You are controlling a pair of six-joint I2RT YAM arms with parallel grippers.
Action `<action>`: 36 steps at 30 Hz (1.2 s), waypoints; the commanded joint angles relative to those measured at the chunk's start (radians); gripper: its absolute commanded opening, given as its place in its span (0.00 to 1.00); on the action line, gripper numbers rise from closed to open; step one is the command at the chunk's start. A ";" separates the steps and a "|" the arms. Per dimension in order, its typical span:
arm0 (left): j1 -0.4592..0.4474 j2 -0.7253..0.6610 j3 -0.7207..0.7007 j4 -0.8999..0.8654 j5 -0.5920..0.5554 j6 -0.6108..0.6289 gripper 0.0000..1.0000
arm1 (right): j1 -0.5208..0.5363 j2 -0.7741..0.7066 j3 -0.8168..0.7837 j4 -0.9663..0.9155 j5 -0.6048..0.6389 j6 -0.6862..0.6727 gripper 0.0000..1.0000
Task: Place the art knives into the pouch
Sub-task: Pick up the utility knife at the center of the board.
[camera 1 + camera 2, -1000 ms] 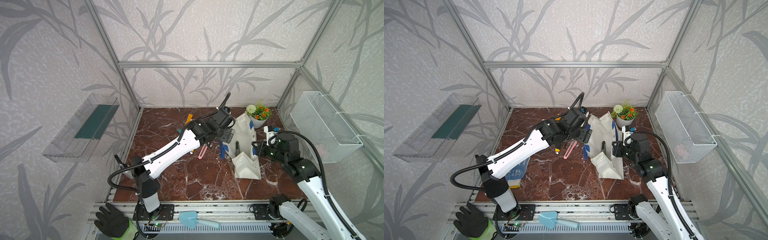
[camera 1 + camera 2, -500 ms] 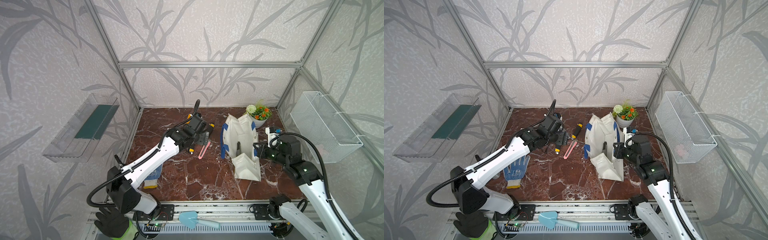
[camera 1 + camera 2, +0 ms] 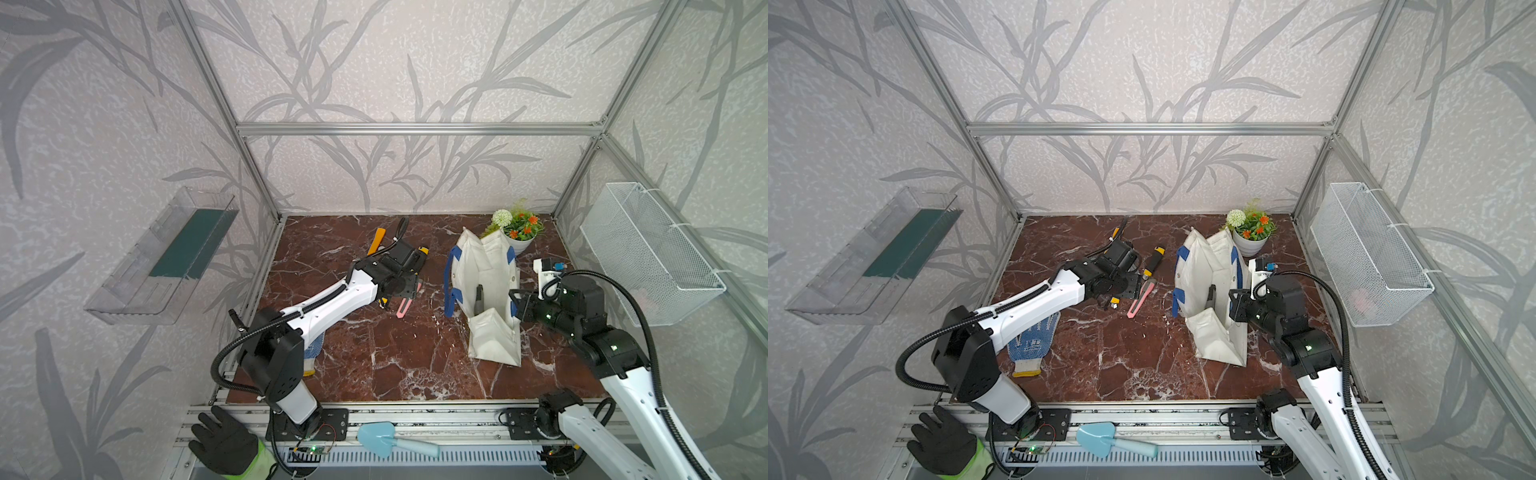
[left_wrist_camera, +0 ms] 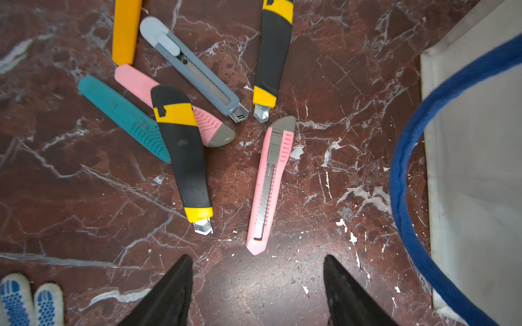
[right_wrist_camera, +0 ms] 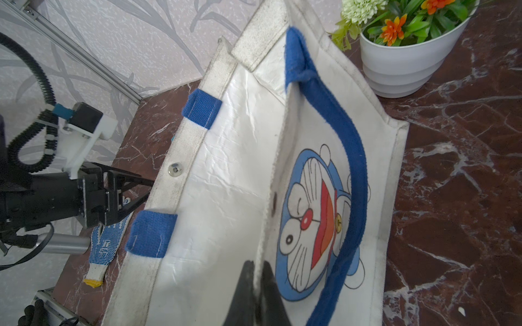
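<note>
Several art knives lie in a loose cluster on the marble floor. A pink one (image 4: 269, 183) (image 3: 1140, 299) lies nearest my left gripper (image 4: 257, 258), with a black-and-yellow one (image 4: 186, 158) beside it. The left gripper hovers just above them, open, with nothing between its fingers. The pouch (image 3: 486, 282) (image 3: 1208, 282) is white with blue handles and a cartoon cat (image 5: 313, 214). It stands to the right of the knives with its mouth held apart. My right gripper (image 5: 257, 268) is shut on the pouch's near rim.
A white flower pot (image 3: 517, 239) stands behind the pouch. A wire mesh basket (image 3: 648, 253) hangs on the right wall and a clear shelf (image 3: 166, 257) on the left wall. A blue-dotted work glove (image 3: 1032, 340) lies under the left arm. A blue trowel (image 3: 390, 438) rests on the front rail.
My left gripper has drawn back from the pouch's mouth to the left and now hangs low over the knives, its jaws somewhat narrower. The right gripper has kept its hold on the rim.
</note>
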 commanded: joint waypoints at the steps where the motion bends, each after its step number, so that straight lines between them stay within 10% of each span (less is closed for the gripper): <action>1: 0.029 0.063 0.058 0.016 0.030 -0.009 0.66 | -0.003 -0.009 -0.001 0.012 -0.015 0.001 0.00; 36: 0.093 0.512 0.361 -0.039 0.166 0.032 0.50 | -0.003 0.009 -0.037 0.021 -0.001 0.031 0.00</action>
